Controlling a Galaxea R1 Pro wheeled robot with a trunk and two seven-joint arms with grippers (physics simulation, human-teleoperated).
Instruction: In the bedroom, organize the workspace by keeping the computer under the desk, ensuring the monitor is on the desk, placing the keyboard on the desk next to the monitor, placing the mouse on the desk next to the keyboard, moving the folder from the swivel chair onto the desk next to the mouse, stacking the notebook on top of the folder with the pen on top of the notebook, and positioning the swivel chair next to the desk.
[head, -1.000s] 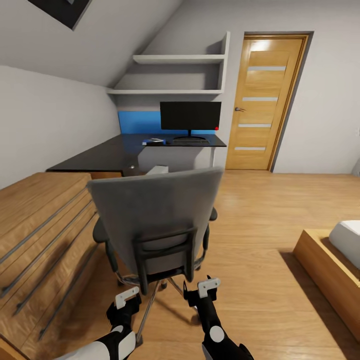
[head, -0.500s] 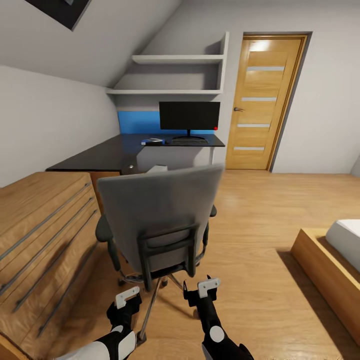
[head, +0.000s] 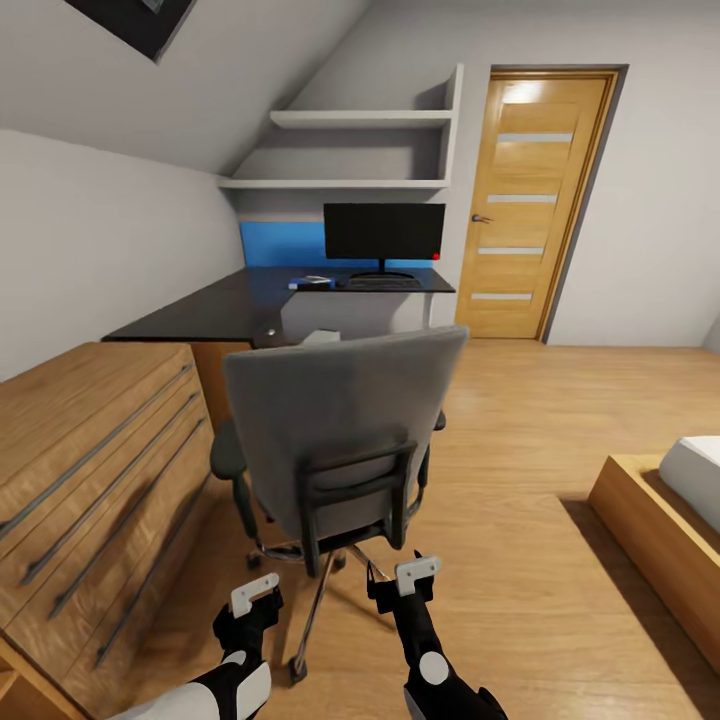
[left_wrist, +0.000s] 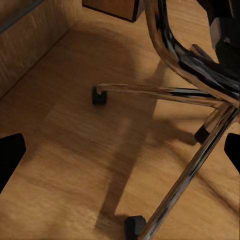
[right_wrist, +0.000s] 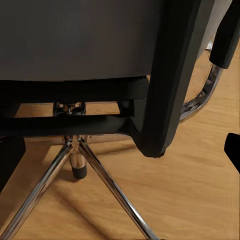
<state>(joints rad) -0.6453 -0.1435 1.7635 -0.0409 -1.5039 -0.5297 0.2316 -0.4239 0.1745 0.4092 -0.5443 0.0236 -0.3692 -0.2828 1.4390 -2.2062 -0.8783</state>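
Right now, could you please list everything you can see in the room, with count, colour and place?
chair: one, grey with chrome base, backrest towards the robot, just ahead of both grippers
desk: one, black, in the far left corner
monitor: one, black, on the desk by the wall
keyboard: one, dark, in front of the monitor
small items: too small to tell, on the desk left of the keyboard
cabinet: one, light wood, left of the chair
shelves: two, white, above the desk
door: one, wooden, shut, right of the desk
bed: one, wood frame, at right
left gripper: open, empty
right gripper: open, empty
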